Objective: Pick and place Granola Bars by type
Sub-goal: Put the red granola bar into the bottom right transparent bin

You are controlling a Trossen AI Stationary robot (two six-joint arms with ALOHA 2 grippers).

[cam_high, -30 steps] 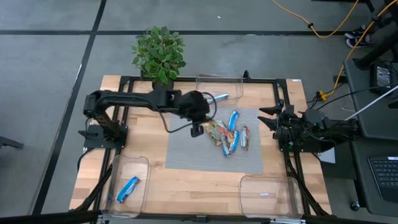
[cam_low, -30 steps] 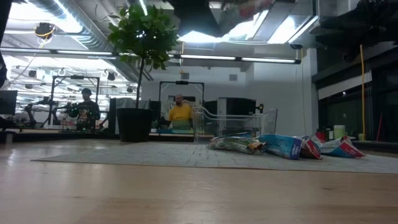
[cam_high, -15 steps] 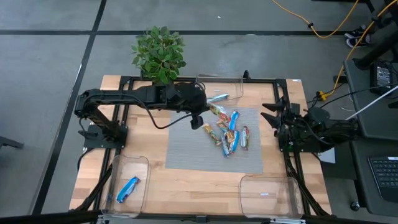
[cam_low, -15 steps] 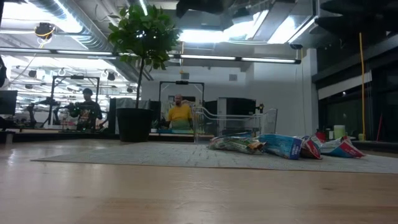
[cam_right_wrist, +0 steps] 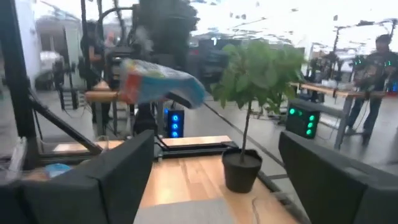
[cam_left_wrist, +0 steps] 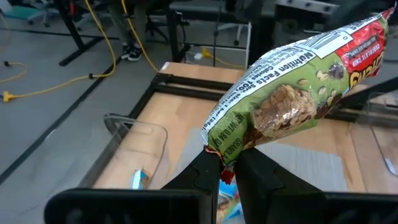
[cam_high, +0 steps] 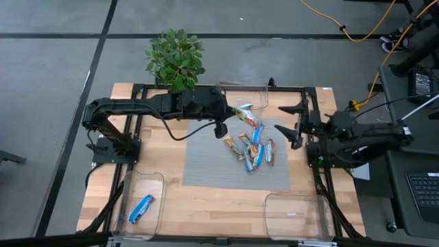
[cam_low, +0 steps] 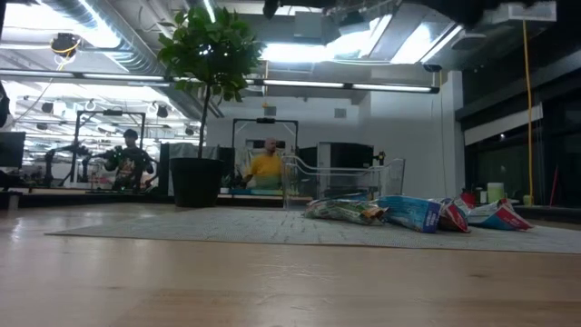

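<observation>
**Left arm holds a bar aloft**

Left gripper (cam_left_wrist: 227,167) is clamped on one end of a green-wrapped granola bar (cam_left_wrist: 292,99), above the grey mat (cam_high: 212,168). Right gripper (cam_high: 291,123) hovers nearby, fingers wide, empty. Remaining bars (cam_high: 252,149) lie piled on the mat.

Right wrist view across the table toward a potted plant

The right end effector (cam_right_wrist: 211,180) has its two dark fingers (cam_right_wrist: 106,177) spread wide, the potted plant (cam_right_wrist: 252,112) standing on the wooden table (cam_right_wrist: 186,177) between them. Beside the plant's leaves, a blurred blue-and-silver bar (cam_right_wrist: 158,82) hangs high above the table against a dark arm (cam_right_wrist: 165,31). Beyond the plant, a person (cam_right_wrist: 376,65) stands by a bench.
</observation>
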